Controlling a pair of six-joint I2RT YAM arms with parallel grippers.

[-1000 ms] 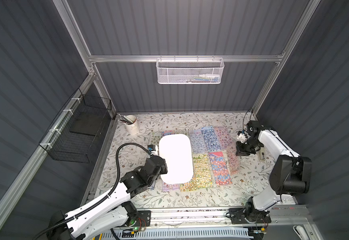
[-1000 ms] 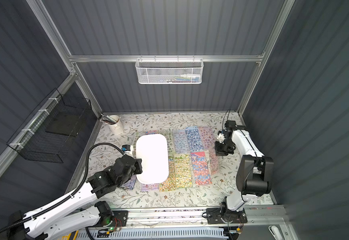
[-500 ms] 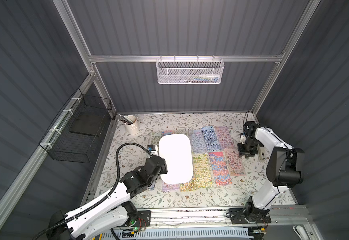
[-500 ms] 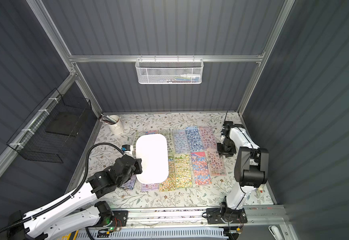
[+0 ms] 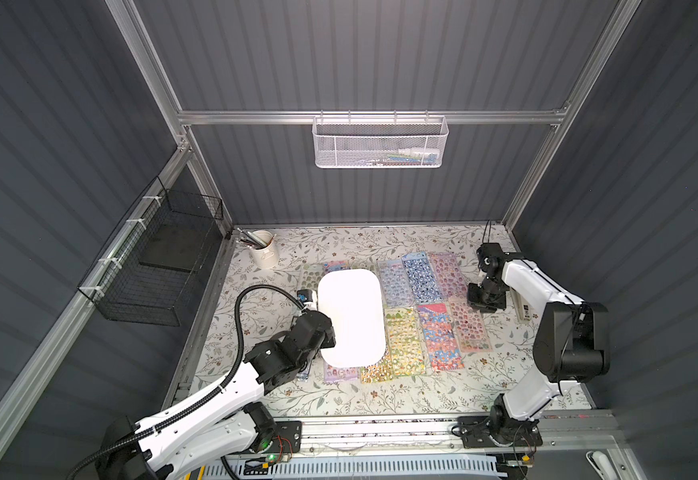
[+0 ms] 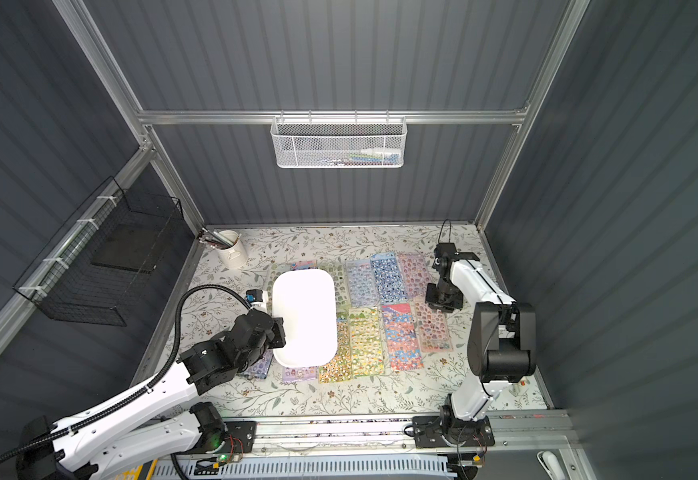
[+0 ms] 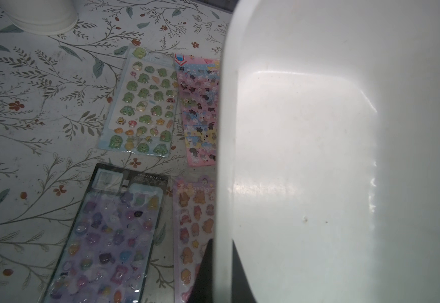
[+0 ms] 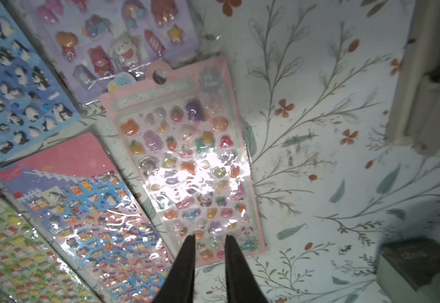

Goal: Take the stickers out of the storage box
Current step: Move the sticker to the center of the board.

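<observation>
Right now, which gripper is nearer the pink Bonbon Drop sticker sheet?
Right. The right gripper hangs over one end of the pink sticker sheet, jaws slightly apart. The left gripper is at the left side of the storage box, jaws shut on the box's rim.

The storage box (image 5: 350, 318) was held up over mid-table, covering parts of the stickers (image 5: 439, 336). These lay on the table (image 5: 339, 399) in two rows at the box's 3 o'clock, with more at its 9 o'clock. A cup (image 5: 265, 253) stood at 11 o'clock. A mesh basket (image 5: 380, 143) hung at 12 o'clock, and a wire basket (image 5: 152, 270) at 10.
</observation>
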